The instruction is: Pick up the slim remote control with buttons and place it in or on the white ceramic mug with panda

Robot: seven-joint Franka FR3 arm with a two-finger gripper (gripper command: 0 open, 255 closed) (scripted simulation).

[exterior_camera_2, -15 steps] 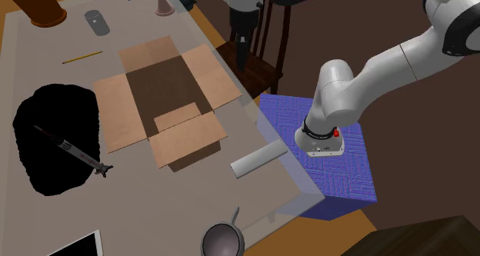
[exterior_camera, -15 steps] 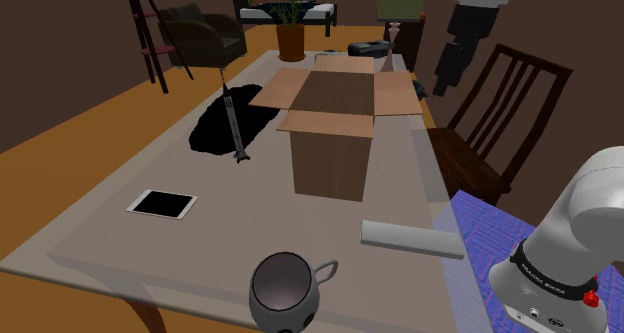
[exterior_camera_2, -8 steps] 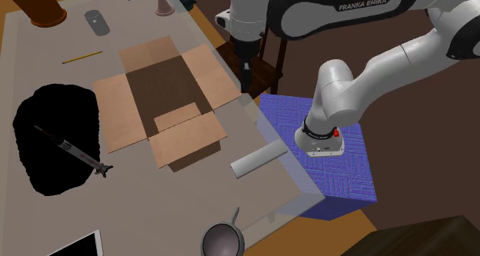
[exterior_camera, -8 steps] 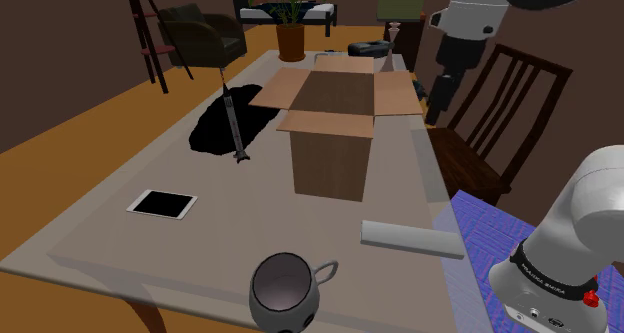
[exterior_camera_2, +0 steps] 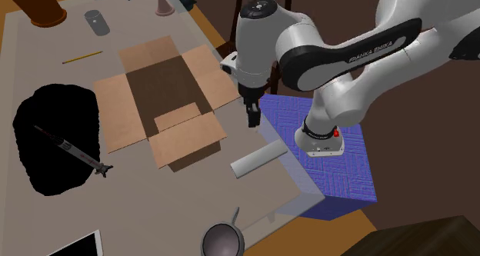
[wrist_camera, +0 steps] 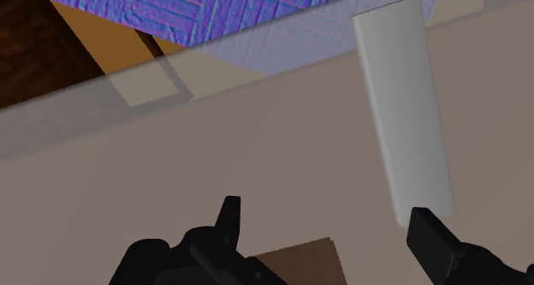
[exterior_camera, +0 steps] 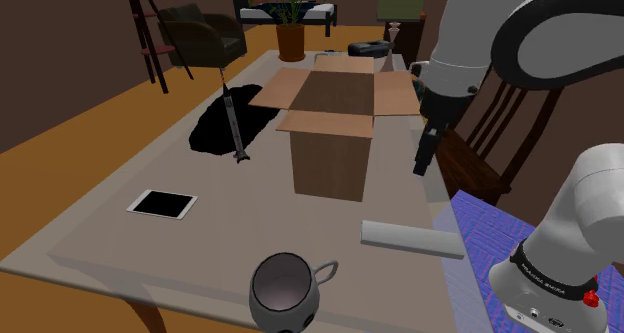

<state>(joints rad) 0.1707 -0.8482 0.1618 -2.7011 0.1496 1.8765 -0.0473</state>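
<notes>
The mug point(exterior_camera: 285, 291) is parked at the table's point(exterior_camera: 220, 251) near edge, 6 o'clock in the shoulder view. The remote point(exterior_camera: 412, 238), drawn plain grey, is laid flat at the mug's 2 o'clock, well apart from it. A tablet point(exterior_camera: 162, 203) is spotted at the mug's 10 o'clock. The gripper point(exterior_camera: 424, 164) is hung over the table at the remote's 12 o'clock, fingers point(wrist_camera: 436, 245) spread wide, nothing gripped. A box point(exterior_camera: 335, 131) is sat at its 9 o'clock.
</notes>
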